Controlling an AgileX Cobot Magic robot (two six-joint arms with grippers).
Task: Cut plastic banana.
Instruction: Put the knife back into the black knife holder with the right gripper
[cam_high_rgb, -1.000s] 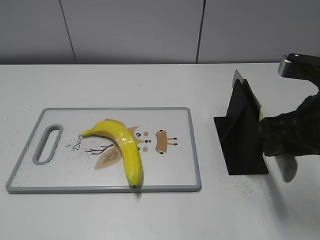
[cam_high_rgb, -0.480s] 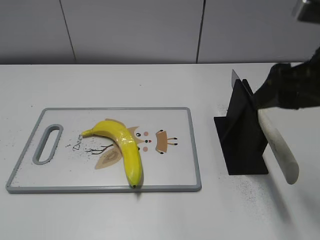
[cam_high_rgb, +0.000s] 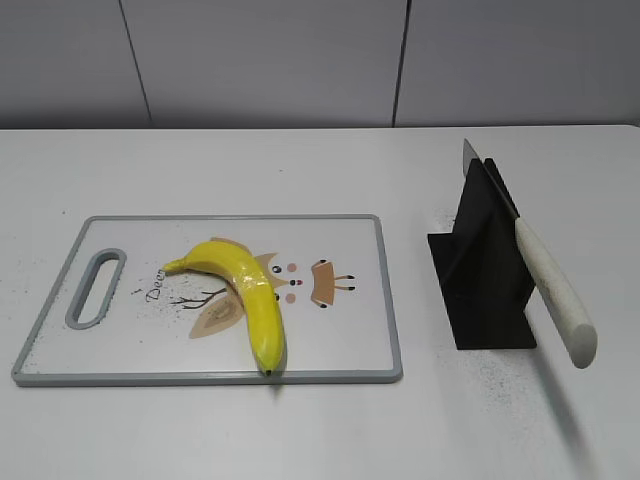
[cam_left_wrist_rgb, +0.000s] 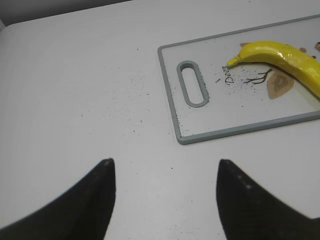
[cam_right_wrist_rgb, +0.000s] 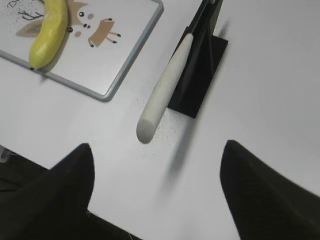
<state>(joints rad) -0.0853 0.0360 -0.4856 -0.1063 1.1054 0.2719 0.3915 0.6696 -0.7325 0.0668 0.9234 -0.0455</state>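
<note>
A yellow plastic banana (cam_high_rgb: 245, 290) lies on a white cutting board with a grey rim (cam_high_rgb: 390, 300). A knife with a white handle (cam_high_rgb: 555, 290) rests in a black stand (cam_high_rgb: 485, 275) to the right of the board. The banana (cam_left_wrist_rgb: 282, 57) and board (cam_left_wrist_rgb: 172, 110) show in the left wrist view, and the banana (cam_right_wrist_rgb: 50, 30), knife handle (cam_right_wrist_rgb: 162, 92) and stand (cam_right_wrist_rgb: 200, 85) in the right wrist view. My left gripper (cam_left_wrist_rgb: 164, 167) is open above bare table left of the board. My right gripper (cam_right_wrist_rgb: 157, 150) is open and empty, well above the table. Neither arm shows in the exterior view.
The white table (cam_high_rgb: 300, 430) carries scattered dark specks around the board and stand. A grey panelled wall (cam_high_rgb: 300, 60) runs along the back. The board has a slot handle (cam_high_rgb: 95, 288) at its left end. The table's front edge shows in the right wrist view (cam_right_wrist_rgb: 75, 202).
My right arm, which was over the knife handle at the right, has lifted up and out of the exterior view. The knife stays in its stand. Banana and board have not moved.
</note>
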